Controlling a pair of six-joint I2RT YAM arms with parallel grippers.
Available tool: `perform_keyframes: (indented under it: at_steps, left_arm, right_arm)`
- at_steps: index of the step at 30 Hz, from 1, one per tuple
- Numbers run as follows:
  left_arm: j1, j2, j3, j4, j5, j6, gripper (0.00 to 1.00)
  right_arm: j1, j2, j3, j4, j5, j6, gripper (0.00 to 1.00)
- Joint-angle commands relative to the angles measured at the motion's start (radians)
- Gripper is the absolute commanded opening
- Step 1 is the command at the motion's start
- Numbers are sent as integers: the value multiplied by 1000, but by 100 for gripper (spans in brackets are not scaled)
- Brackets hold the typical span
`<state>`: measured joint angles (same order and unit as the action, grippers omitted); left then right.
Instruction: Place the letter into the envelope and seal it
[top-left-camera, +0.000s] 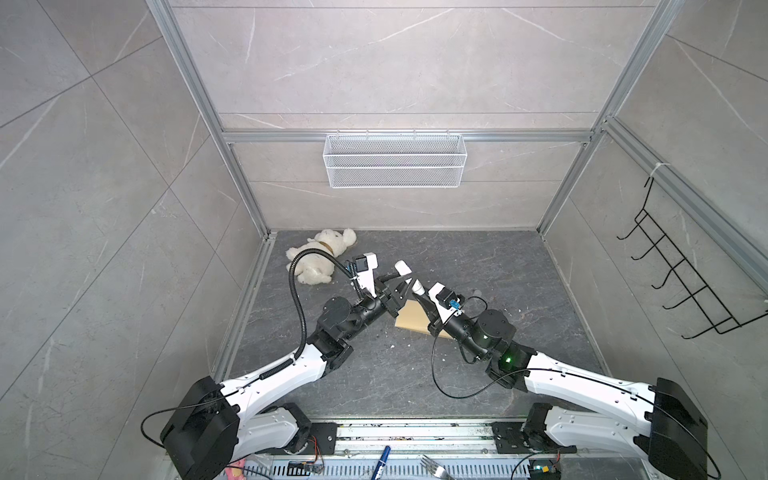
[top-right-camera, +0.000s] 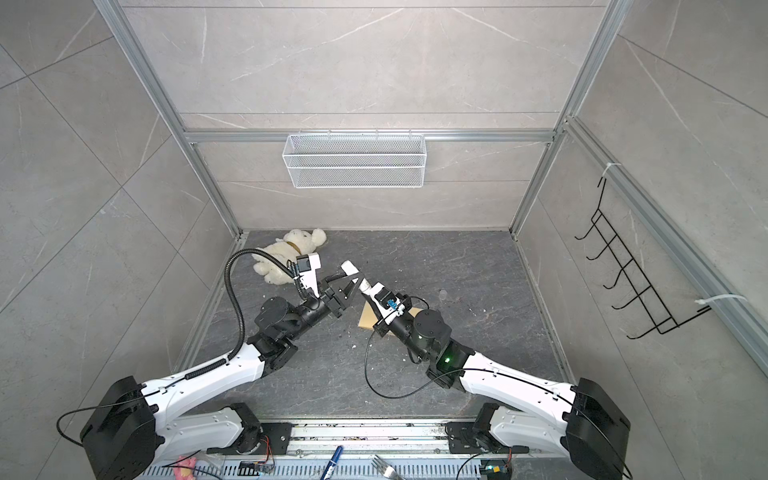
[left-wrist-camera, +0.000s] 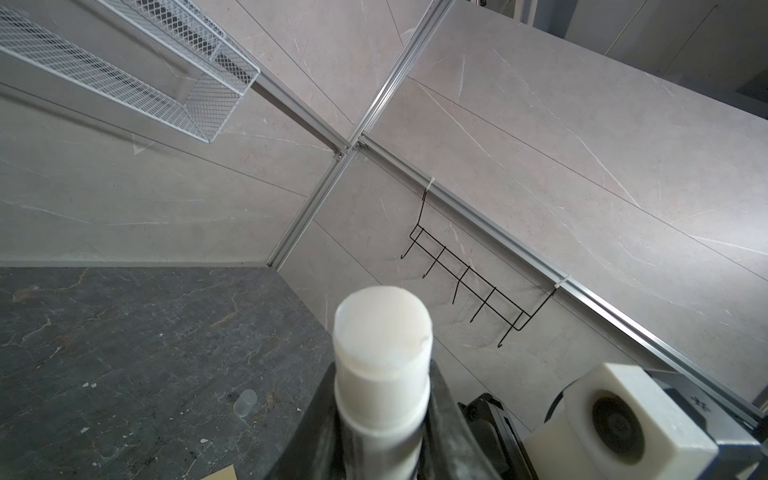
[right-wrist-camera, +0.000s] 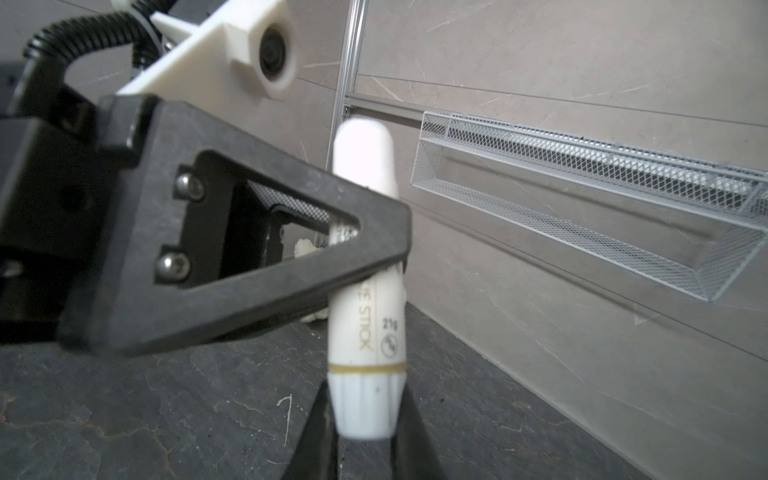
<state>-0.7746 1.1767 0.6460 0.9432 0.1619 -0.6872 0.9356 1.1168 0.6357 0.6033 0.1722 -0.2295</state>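
A plain tan envelope (top-left-camera: 411, 318) (top-right-camera: 368, 318) lies flat on the dark table, partly under both wrists. The letter is hidden. Above the envelope, both grippers hold one white glue stick (top-left-camera: 409, 276) (top-right-camera: 357, 276) (right-wrist-camera: 365, 332). My left gripper (top-left-camera: 401, 282) (left-wrist-camera: 382, 386) is shut on its barrel, and the bare glue tip (left-wrist-camera: 382, 328) points toward that wrist's camera. My right gripper (top-left-camera: 422, 293) (right-wrist-camera: 365, 415) is shut on its ribbed base, its fingers (right-wrist-camera: 316, 428) pressed to both sides. The stick's clear cap (left-wrist-camera: 245, 402) lies loose on the table.
A white plush bear (top-left-camera: 320, 259) lies at the back left of the table. A white mesh basket (top-left-camera: 395, 160) hangs on the back wall and a black hook rack (top-left-camera: 685, 282) on the right wall. A blue pen (top-left-camera: 382, 459) and a fork (top-left-camera: 432, 465) lie at the front rail.
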Motion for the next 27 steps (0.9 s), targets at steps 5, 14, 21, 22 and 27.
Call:
perform_keyframes:
  at_steps: [5,14,21,22,27]
  left_arm:
    - [-3,-7,14,69,50,29,0]
    - [-4,-20,18,47,40,28,0]
    - [-3,-23,18,34,33,28,0]
    - [-4,-25,17,33,31,28,0]
    - [-4,-30,19,22,25,29,0]
  right_arm:
    - [-10,-59,45,-25,-114,118,0]
    - [-17,-61,109,-216,-84,86,47]
    - [-17,-73,99,-195,-13,74,41]
    - [-17,-75,101,-197,-2,72,40]
    - [-17,-78,106,-208,10,60,39]
